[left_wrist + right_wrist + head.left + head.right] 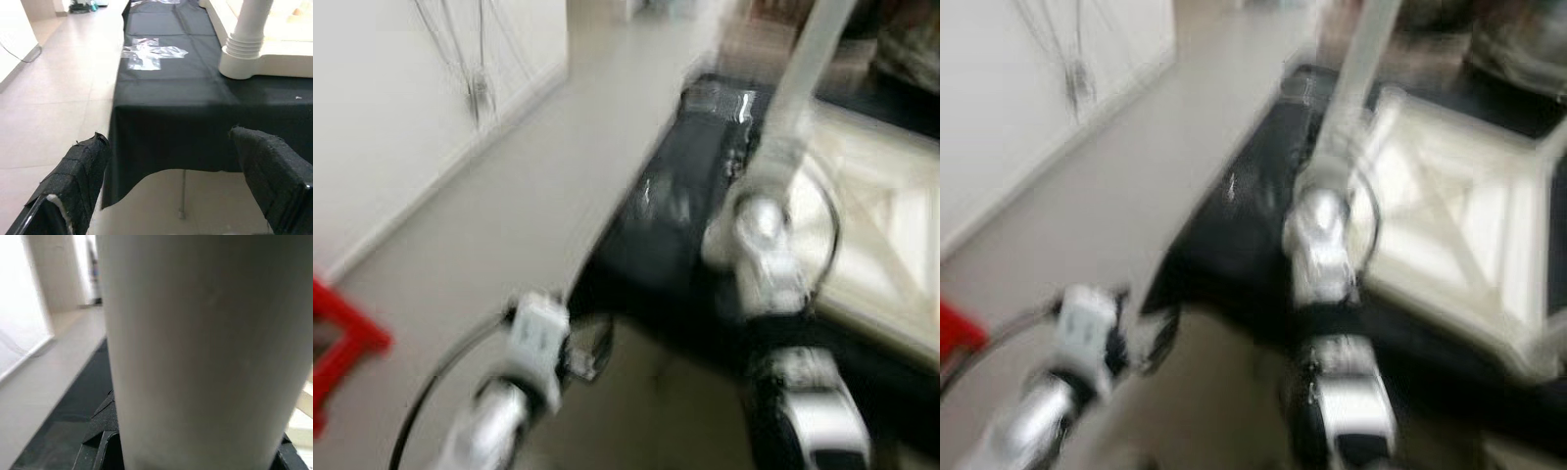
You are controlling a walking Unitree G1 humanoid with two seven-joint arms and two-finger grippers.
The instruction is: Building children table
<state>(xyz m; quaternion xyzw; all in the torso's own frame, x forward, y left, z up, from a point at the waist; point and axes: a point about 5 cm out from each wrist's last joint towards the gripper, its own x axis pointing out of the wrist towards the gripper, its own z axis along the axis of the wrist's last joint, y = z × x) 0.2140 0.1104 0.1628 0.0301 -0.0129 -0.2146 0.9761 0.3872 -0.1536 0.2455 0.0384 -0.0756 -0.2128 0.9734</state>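
Standing upright at the near corner of the upturned white tabletop (1449, 225), one white table leg (249, 29) is seated in its ribbed socket, and the right hand (195, 450) is pinching it, its black fingers just visible on either side of the pale tube in the right wrist view. The tabletop lies underside up, crossed ribs showing, on the counter (166, 107), which is draped in black cloth with strips of clear tape stuck farther along it. The left hand (171, 171) hovers spread and holding nothing, just off the counter's near edge above the tiled floor (54, 107). Judging from this, one leg is placed or being tightened; no other leg is visible, so the rest probably remain, then turning the table upright.
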